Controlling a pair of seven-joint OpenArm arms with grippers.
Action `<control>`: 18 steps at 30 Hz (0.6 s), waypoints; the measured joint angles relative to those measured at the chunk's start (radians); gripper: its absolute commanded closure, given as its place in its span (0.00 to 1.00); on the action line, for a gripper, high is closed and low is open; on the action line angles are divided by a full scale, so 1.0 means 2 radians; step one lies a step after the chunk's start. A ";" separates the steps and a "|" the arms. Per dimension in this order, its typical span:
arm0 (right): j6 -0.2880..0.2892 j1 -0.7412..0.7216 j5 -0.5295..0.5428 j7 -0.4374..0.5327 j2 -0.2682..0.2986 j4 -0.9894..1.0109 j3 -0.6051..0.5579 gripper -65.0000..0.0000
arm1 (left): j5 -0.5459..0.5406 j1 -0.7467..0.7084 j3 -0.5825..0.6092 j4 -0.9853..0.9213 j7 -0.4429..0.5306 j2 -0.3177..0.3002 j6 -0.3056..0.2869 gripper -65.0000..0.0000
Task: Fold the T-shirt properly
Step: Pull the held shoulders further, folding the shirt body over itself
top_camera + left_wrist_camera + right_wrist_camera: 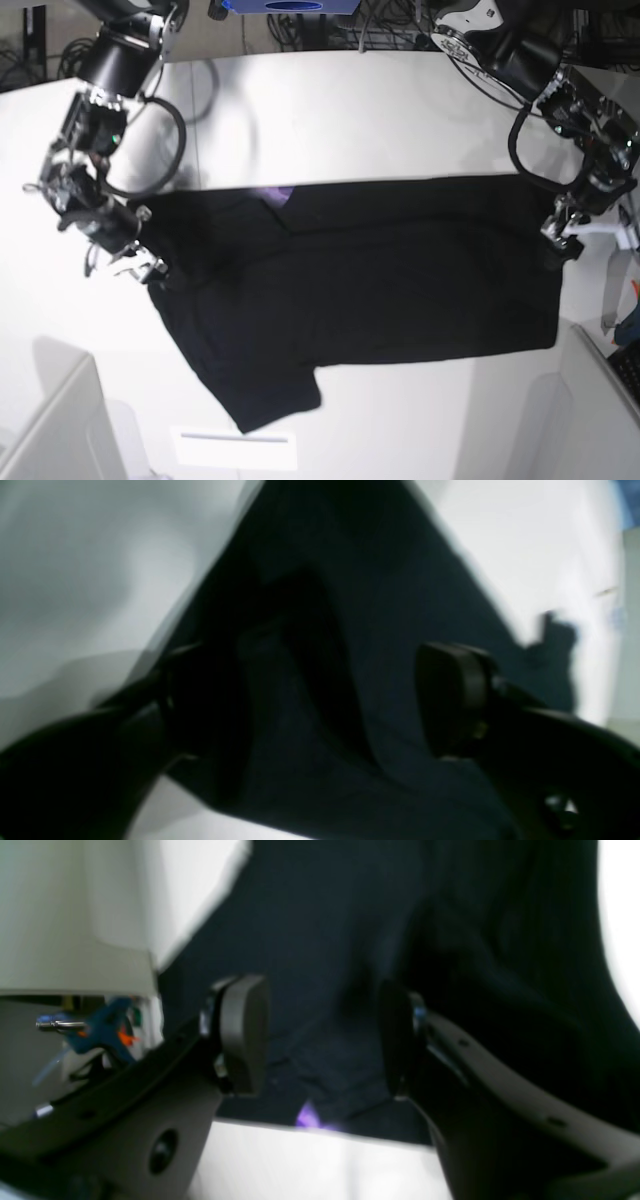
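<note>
Two sets of fingers are standing apart at opposite ends of the cloth right now. Over in the left wrist view, the left gripper [320, 700] is spreading wide, one dark pad [450, 695] showing clearly and the other lost in shadow, with black fabric lying in the gap between them and nothing pinched. In the right wrist view, the right gripper [320, 1040] is also gaping, its two rounded pads [242, 1032] sitting on either side of a fold of dark cloth without squeezing it, and a small flash of purple print [307, 1115] is peeking out at the hem just below. Pulling back to the base view, the T-shirt [380, 270] is lying spread across the white table [380, 110], mostly plain black side up, its long body stretching sideways from one arm to the other. The right gripper [140, 262] is hovering at the edge on that view's left, the left gripper [562, 238] at the far edge on its right. One sleeve [265, 390] is trailing toward the near side, and a sliver of purple [275, 195] is showing along the far edge.
</note>
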State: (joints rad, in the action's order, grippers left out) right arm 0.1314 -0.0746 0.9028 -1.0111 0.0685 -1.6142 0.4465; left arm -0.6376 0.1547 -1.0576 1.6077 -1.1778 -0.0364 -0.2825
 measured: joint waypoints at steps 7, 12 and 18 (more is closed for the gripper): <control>0.004 0.118 0.006 -0.007 -0.007 -0.145 0.020 0.51 | -0.034 -0.112 -0.017 0.037 0.002 0.002 0.003 0.07; 0.002 0.157 -0.006 -0.002 -0.031 -0.145 0.081 0.50 | -0.039 -0.134 0.000 0.041 0.077 -0.005 0.003 0.22; 0.002 0.178 -0.006 0.022 -0.092 -0.137 0.134 0.41 | -0.049 -0.135 0.023 0.012 0.073 0.001 -0.001 0.26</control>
State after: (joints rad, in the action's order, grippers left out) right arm 0.1360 0.2806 0.8913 -0.9676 -0.1146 -1.8889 0.7147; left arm -0.7349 -0.1162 -1.0107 1.6314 -1.0313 -0.0338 -0.2848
